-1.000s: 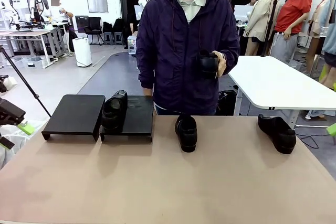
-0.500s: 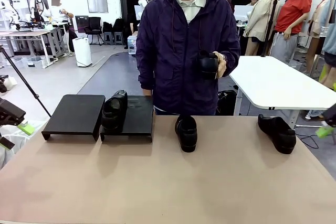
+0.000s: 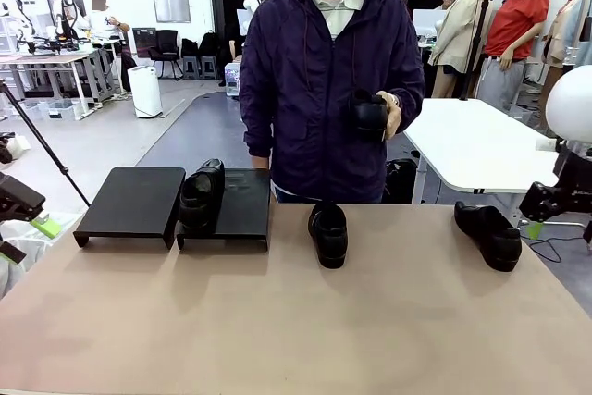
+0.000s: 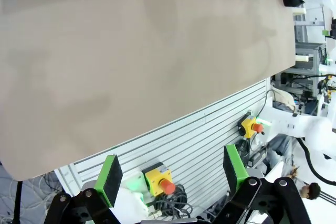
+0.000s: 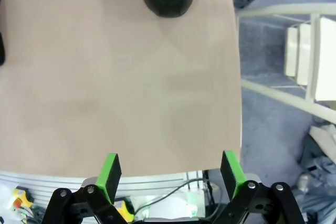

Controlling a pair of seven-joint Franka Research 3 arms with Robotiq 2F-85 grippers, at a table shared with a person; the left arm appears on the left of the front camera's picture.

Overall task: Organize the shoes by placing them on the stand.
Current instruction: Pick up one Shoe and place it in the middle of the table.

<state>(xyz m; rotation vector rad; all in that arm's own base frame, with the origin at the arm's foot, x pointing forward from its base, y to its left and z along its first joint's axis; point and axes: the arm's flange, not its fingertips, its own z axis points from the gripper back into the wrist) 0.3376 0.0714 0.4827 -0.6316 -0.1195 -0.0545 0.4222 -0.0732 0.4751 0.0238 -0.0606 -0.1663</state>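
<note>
One shoe (image 3: 201,193) is on the stand (image 3: 129,201), far left; a middle shoe (image 3: 328,233) and a right shoe (image 3: 487,234) wait on the table (image 3: 277,321), a fourth shoe (image 3: 367,115) in the person's hand (image 3: 389,114). Left gripper (image 4: 172,163) and right gripper (image 5: 169,169) gape wide, empty.

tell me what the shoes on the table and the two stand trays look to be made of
The shoe mid-table and the shoe at the right edge look like smooth black leather, or a synthetic like it: soft highlights sit on their heels. The left tray and right tray look matte black, flat and without glare; plastic, painted wood or metal, I cannot tell.
</note>
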